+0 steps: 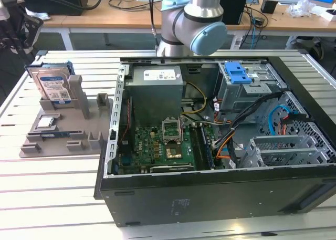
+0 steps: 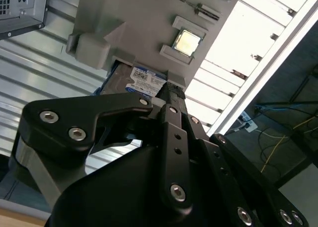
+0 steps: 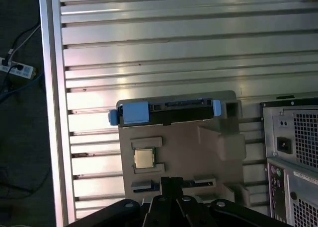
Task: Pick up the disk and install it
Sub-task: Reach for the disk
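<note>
The disk (image 1: pixel 52 85) stands upright on its edge in a slot of the grey holder (image 1: pixel 63 135) at the exterior view's left, its white-and-blue label facing the camera. In the first wrist view I look down on the disk's (image 3: pixel 169 112) top edge, with the blue carrier frame at both ends. The second wrist view catches part of the disk's label (image 2: pixel 144 80) behind the black fingers. My gripper (image 3: pixel 172 181) hangs above the holder (image 3: pixel 198 152), apart from the disk, with its fingertips together and nothing between them. The gripper (image 2: pixel 169 90) also appears in the second wrist view.
The open computer case (image 1: pixel 210 187) lies to the exterior view's right of the holder, with a grey drive cage and blue latch (image 1: pixel 239 72) and a power supply (image 1: pixel 156 82) inside. A processor chip (image 3: pixel 144 158) sits on the holder. The arm (image 1: pixel 194 19) rises behind the case.
</note>
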